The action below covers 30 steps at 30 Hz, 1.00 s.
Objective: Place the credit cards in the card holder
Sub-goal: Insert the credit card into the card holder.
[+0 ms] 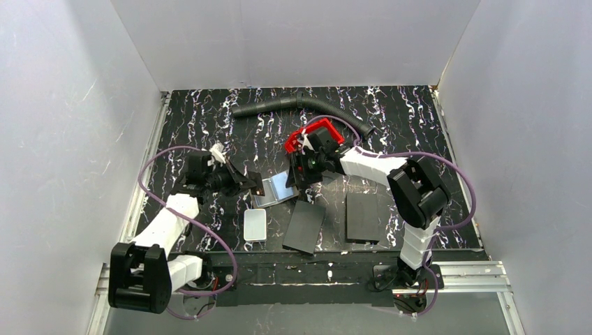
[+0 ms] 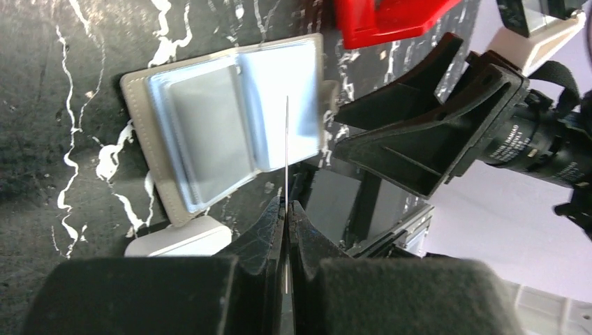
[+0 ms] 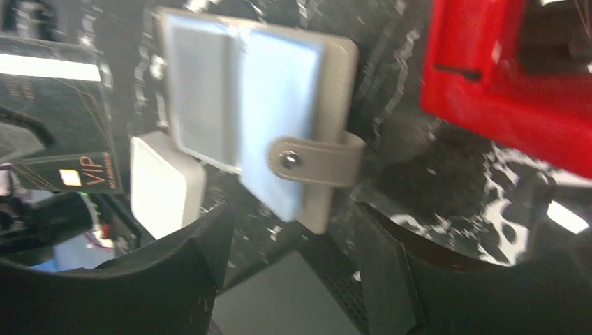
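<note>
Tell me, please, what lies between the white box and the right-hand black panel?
The other black panel, lying askew, sits between the white box and the right-hand panel; the top view shows this.

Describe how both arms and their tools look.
Left arm and right arm: white links, bulky black joint housings, looping purple cables. Left tool and right tool: matte black, two wedge-shaped fingers each. A black lens barrel with white lettering sits behind the right tool.
</note>
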{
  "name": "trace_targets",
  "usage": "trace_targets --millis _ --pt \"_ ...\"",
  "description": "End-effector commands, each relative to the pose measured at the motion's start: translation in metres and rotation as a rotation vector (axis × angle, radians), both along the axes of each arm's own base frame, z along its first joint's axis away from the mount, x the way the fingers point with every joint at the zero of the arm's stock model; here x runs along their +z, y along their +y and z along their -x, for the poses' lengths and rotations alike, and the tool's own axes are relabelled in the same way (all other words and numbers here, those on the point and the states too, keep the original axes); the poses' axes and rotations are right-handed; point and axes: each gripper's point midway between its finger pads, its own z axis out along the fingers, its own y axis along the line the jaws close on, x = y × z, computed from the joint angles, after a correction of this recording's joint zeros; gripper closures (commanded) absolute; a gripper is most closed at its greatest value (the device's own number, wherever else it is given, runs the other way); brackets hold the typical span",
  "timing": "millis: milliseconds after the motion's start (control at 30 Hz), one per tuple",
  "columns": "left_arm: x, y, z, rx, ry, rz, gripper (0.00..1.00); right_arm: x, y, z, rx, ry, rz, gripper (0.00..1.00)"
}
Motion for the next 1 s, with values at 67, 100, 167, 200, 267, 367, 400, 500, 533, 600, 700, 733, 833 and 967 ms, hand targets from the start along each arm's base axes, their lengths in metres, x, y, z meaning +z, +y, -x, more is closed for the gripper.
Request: trace_targets --millis 67,100,167,200,267,367,400,500,533,600,700,733,833,967 --pt "-0.025 -0.003 -0.009 0.024 -0.026 -0.040 1.00 -0.024 -0.024 0.007 0.066 -0.017 0.150 0.29" --pt "-0.030 -0.004 -0.008 0.019 -0.011 -0.042 1.00 -0.027 -0.023 0.008 0.068 -0.011 0.142 0.30" --pt "-0.037 -0.006 -0.008 0.013 0.004 -0.031 1.00 -0.032 -0.017 0.009 0.073 -0.006 0.102 0.32" --pt "-0.039 -0.007 -0.009 0.012 0.004 -0.026 1.00 -0.034 -0.014 0.009 0.069 -0.003 0.071 0.33" --pt "-0.045 -0.008 -0.011 0.013 0.003 -0.025 1.00 -0.036 -0.006 0.008 0.057 0.015 0.002 0.41" --pt "-0.048 -0.008 -0.014 0.013 -0.016 -0.023 1.00 -0.032 0.005 0.000 0.015 0.011 -0.090 0.42" --pt "-0.049 -0.008 -0.014 0.016 -0.017 -0.025 1.00 -0.031 0.007 -0.002 0.007 0.009 -0.112 0.42" --pt "-0.054 -0.011 -0.014 0.000 -0.015 -0.023 1.00 -0.033 0.011 -0.007 -0.009 0.006 -0.139 0.44" --pt "-0.056 -0.012 -0.015 -0.005 -0.014 -0.021 1.00 -0.033 0.011 -0.008 -0.016 0.007 -0.144 0.45" --pt "-0.062 -0.013 -0.015 -0.004 -0.002 -0.024 1.00 -0.037 0.007 -0.010 -0.039 0.011 -0.143 0.52" --pt "-0.068 -0.012 -0.017 0.011 -0.003 -0.023 1.00 -0.042 -0.001 -0.012 -0.061 0.017 -0.138 0.65" --pt "-0.069 -0.012 -0.017 0.014 -0.002 -0.021 1.00 -0.045 -0.002 -0.012 -0.063 0.023 -0.138 0.69" --pt "-0.073 -0.014 -0.017 0.020 0.001 -0.026 1.00 -0.053 -0.002 -0.009 -0.064 0.055 -0.151 0.80" --pt "-0.078 -0.021 -0.017 0.019 0.001 0.002 1.00 -0.058 -0.002 -0.007 -0.071 0.066 -0.161 0.86"
